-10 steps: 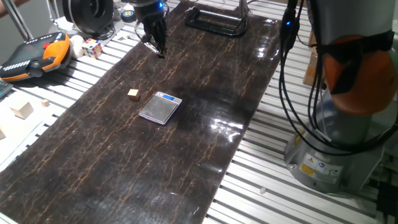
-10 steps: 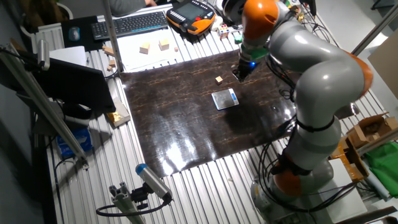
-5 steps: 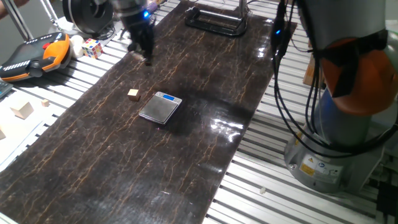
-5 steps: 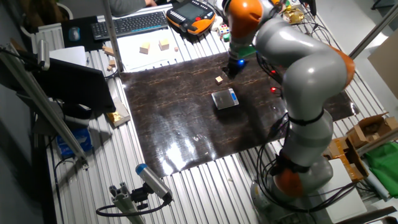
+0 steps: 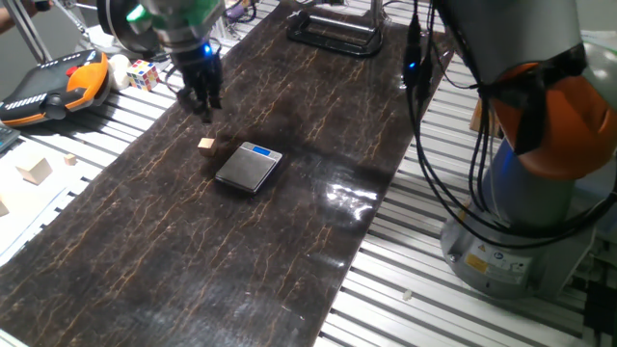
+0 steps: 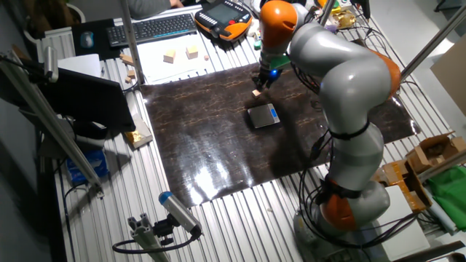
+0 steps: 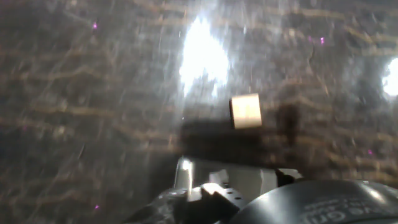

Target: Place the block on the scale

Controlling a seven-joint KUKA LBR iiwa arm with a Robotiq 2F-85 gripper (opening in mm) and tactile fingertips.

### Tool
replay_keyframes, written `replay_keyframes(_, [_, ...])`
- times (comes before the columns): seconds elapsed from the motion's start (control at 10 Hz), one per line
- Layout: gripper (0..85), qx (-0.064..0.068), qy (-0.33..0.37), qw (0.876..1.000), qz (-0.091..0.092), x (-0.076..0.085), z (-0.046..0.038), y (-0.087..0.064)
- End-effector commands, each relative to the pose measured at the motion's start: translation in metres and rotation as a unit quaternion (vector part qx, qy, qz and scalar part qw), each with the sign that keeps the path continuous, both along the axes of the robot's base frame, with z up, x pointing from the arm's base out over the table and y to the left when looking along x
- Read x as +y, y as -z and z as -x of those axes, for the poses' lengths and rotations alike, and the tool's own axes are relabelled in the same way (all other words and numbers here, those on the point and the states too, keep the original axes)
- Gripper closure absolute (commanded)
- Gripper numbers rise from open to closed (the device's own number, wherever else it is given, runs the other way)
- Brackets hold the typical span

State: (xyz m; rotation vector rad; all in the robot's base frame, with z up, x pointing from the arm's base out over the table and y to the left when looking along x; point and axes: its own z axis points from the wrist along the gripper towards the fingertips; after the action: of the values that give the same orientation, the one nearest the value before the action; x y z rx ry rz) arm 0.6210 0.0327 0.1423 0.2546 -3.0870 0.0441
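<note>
The block point(image 5: 206, 145) is a tiny tan cube lying on the dark mat, just left of the scale point(image 5: 249, 166), a thin silver plate with a blue display strip at its far end. My gripper point(image 5: 205, 108) hangs a short way beyond the block and above the mat, fingers pointing down, apart, and holding nothing. In the other fixed view the gripper point(image 6: 263, 81) is right beside the block point(image 6: 256, 93), with the scale point(image 6: 263, 115) below it. The blurred hand view shows the block point(image 7: 246, 111) on the mat ahead of the hand; the fingers show at the bottom of the frame.
A Rubik's cube point(image 5: 145, 73) and an orange teach pendant point(image 5: 53, 87) lie off the mat at the far left. Pale wooden blocks point(image 5: 37, 171) sit on the slatted table. A black frame point(image 5: 333, 34) stands at the mat's far end. The robot base point(image 5: 521, 212) is at the right.
The gripper has swung left and nearer along the mat, from beyond the scale to close behind the block. Block and scale have not moved.
</note>
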Motion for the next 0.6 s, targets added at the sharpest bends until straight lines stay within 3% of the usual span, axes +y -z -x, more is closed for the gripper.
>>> replay_keyframes(0.0, [31.7,-0.002,-0.001,1.000,-0.001,0.000,-0.0257,0.012])
replay_keyframes(0.2, [29.3,-0.003,-0.011,1.000,0.000,0.003,-0.0296,0.025])
replay_keyframes(0.5, [29.3,0.009,-0.027,1.000,0.007,0.003,-0.0296,0.025])
